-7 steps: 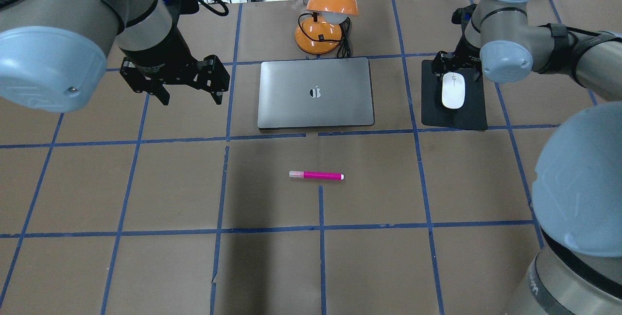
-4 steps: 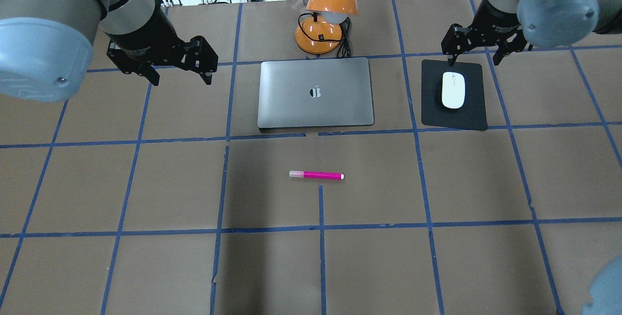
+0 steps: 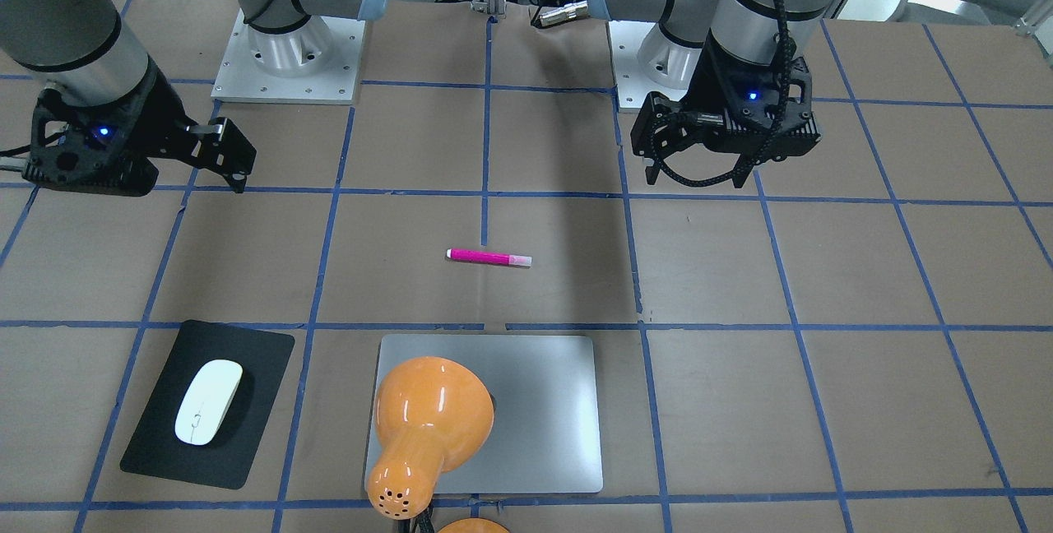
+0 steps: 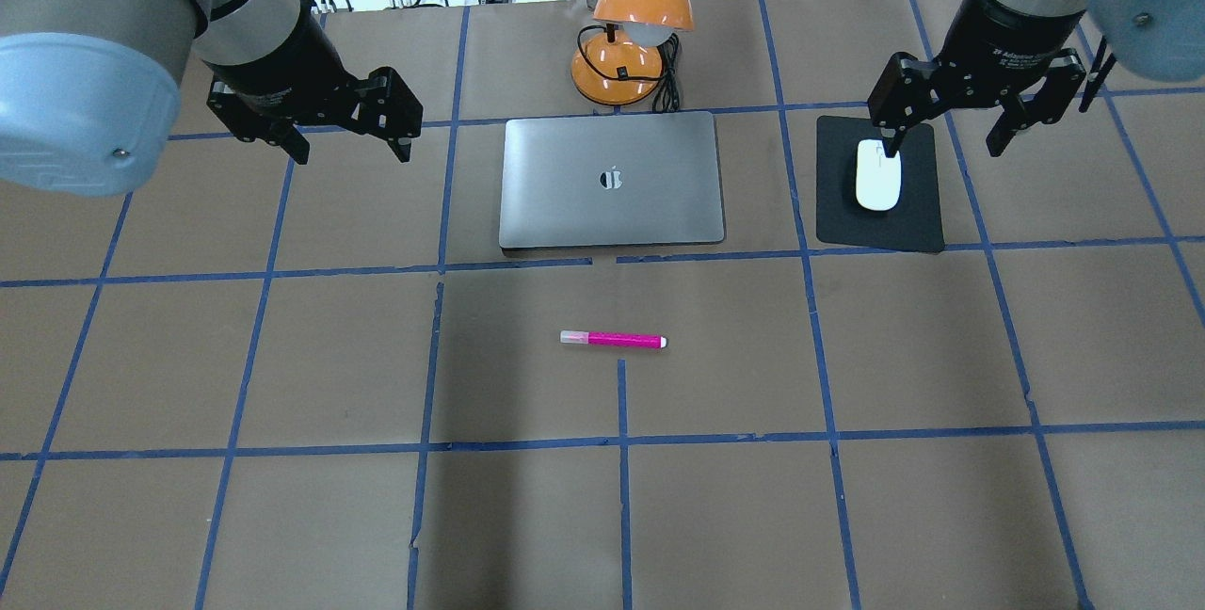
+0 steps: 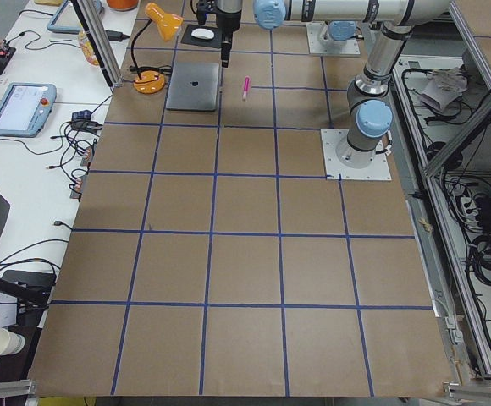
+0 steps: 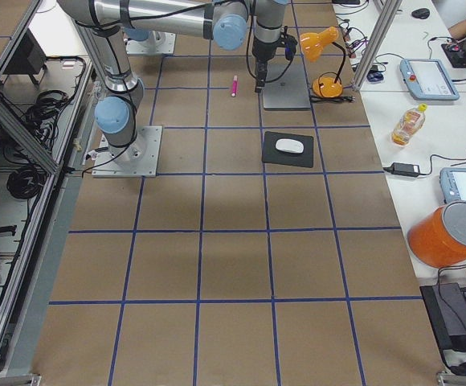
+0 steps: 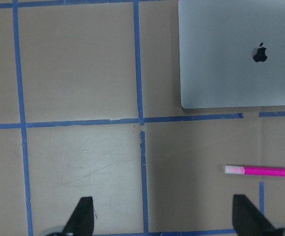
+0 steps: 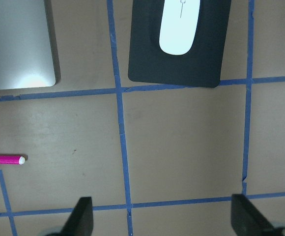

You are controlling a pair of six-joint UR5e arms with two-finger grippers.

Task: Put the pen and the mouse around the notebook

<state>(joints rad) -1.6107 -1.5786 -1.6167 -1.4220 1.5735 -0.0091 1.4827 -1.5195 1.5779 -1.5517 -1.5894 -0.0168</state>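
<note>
Above the table (image 4: 235,356), right gripper (image 4: 943,147) hangs, jaws spread.

Brown-papered surface (image 4: 282,356), blue tape grid. Holds notebook (image 4: 612,205) flat, lid shut, orange lamp (image 4: 617,78) base just behind it. To notebook's right, apart from it: black mat (image 4: 894,229) with mouse (image 4: 877,182) on top. In front of notebook, lying alone, parallel to its near edge: pen (image 4: 614,340).
</note>
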